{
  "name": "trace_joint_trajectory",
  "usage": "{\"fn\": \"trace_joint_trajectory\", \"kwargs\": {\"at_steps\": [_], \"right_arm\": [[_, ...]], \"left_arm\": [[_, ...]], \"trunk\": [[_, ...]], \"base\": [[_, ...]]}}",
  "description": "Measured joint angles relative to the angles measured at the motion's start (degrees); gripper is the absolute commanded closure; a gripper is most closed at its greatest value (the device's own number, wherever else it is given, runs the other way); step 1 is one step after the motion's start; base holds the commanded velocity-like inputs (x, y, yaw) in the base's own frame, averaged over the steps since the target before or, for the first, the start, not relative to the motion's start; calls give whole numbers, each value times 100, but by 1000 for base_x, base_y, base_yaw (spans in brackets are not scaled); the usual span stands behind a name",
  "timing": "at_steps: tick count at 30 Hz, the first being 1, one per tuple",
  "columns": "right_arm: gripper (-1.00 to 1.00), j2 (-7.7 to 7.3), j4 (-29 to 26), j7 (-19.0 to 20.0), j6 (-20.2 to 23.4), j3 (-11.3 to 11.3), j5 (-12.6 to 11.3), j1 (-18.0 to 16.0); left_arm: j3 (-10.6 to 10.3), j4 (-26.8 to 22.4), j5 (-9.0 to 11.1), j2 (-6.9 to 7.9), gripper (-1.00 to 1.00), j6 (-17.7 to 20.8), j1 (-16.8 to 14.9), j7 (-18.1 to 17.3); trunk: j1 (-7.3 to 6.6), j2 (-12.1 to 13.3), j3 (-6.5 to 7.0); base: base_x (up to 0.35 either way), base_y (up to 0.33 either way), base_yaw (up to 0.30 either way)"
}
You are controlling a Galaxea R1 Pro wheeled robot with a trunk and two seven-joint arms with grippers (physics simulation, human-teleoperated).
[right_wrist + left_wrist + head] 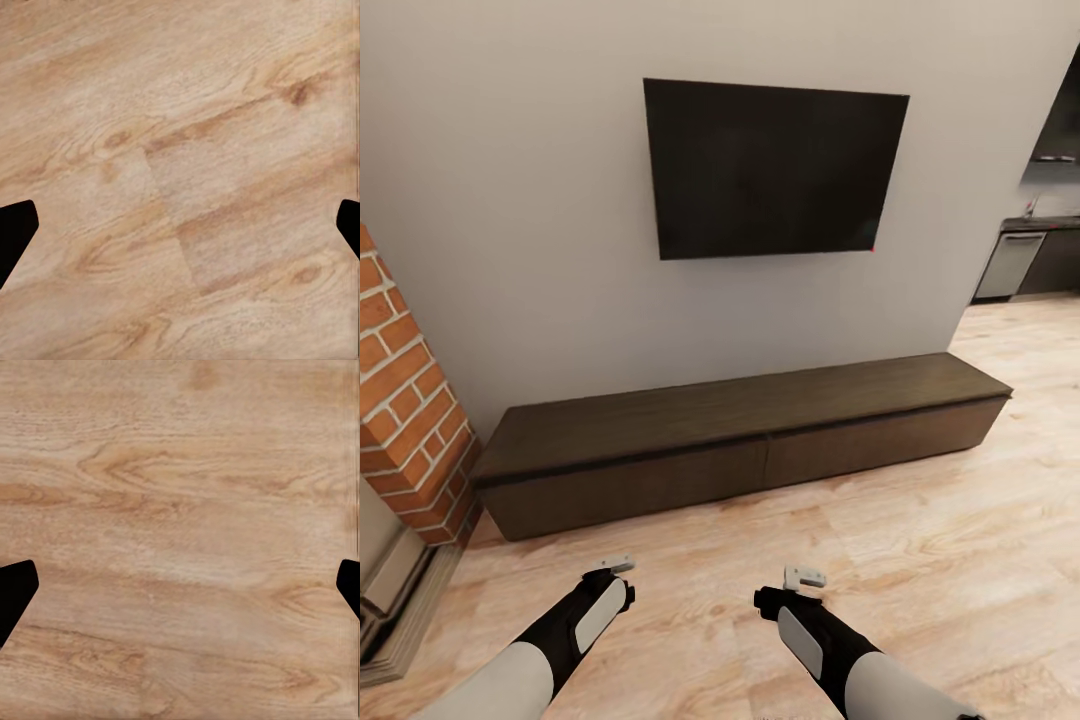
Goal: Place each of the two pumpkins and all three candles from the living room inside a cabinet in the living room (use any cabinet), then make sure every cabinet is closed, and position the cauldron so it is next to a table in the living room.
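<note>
The long, low dark brown cabinet (740,440) stands against the pale living room wall, all its drawer fronts shut and its top bare. Both arms reach forward low over the wood floor in front of it. My left gripper (615,567) and right gripper (803,577) point down at the planks, well short of the cabinet. In each wrist view the black fingertips (15,592) (15,232) sit far apart at the edges with only floor between them, so both grippers are open and hold nothing. The pumpkins, candles, cauldron and table are out of view.
A black TV (772,170) hangs above the cabinet. The red brick fireplace (405,400) juts out at the left, close to the cabinet's left end. At the far right the floor runs on to a kitchen with a grey appliance (1008,265).
</note>
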Motion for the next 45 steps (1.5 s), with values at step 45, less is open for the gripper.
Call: {"fn": "trace_joint_trajectory", "kwargs": {"at_steps": [45], "right_arm": [[-100, 0, 0, 0, -35, -9, -32, 0]], "left_arm": [[-4, 0, -9, 0, -100, -7, 0, 0]], "trunk": [[0, 0, -121]], "base": [[0, 0, -265]]}}
